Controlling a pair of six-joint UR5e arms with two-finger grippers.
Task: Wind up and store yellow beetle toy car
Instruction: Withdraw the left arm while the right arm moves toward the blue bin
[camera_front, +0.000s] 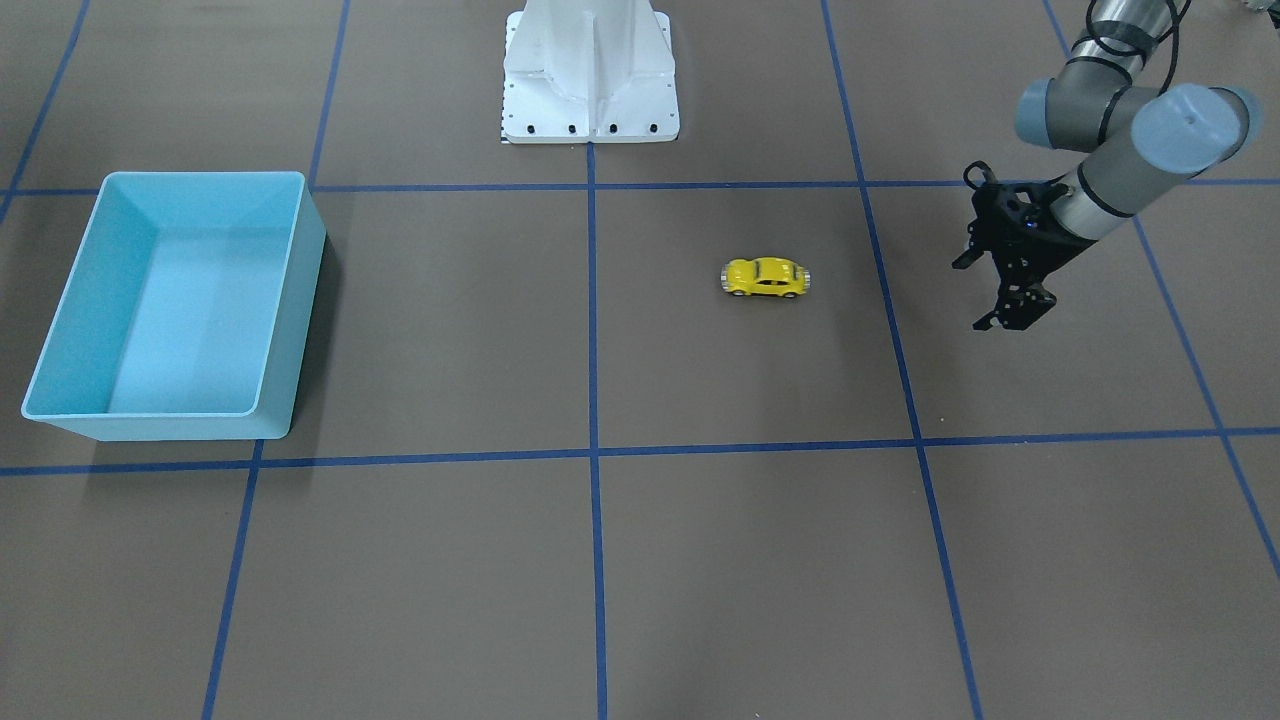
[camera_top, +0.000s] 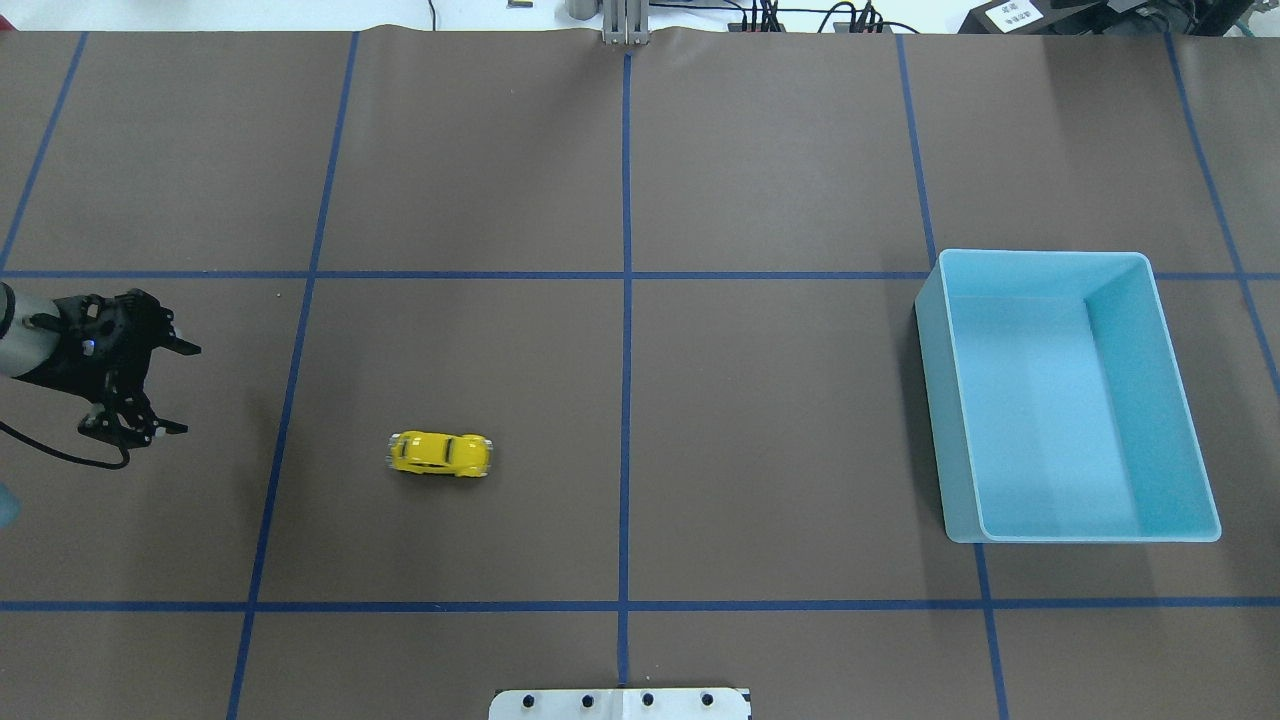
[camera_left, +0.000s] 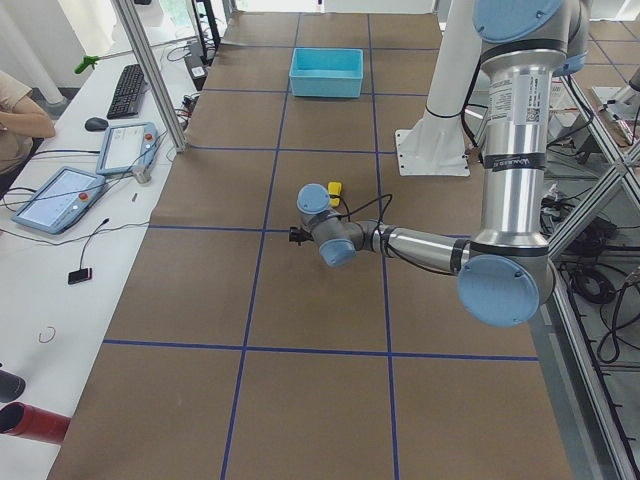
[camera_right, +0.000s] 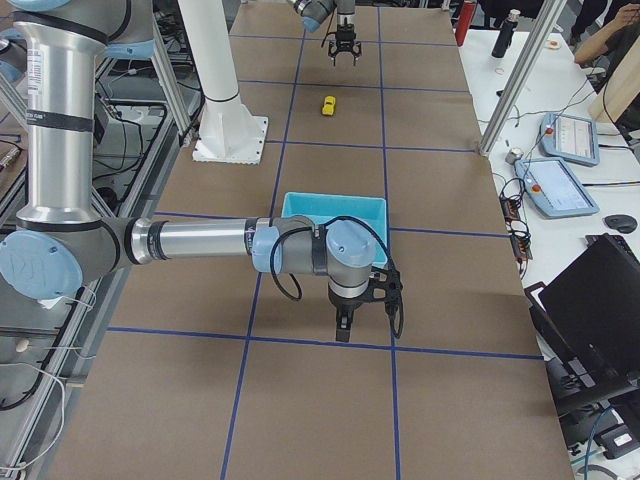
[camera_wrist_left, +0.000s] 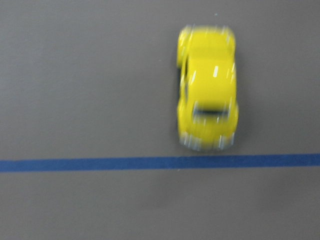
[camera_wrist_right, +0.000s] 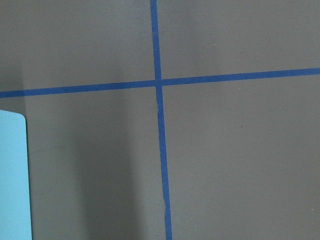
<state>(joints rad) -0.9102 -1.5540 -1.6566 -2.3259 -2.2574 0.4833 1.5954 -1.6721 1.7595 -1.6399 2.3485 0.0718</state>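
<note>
Yellow beetle toy car rolls by itself across the counter in the front view, well apart from the blue bin; only storing remains. Overhead, the left pincer hangs open near the car. From the right side, the right pincer is near the bin, and I cannot tell its state.

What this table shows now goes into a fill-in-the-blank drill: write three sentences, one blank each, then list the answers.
1. The tiny glossy yellow Beetle-shaped toy car rolls on the brown table, ____ (inside/outside) the light blue rectangular plastic bin.
2. The left gripper holds nothing; its jaws are ____ (open/shut).
3. The tape lines on the table are ____ in colour.

Missing words: outside; open; blue.
</note>
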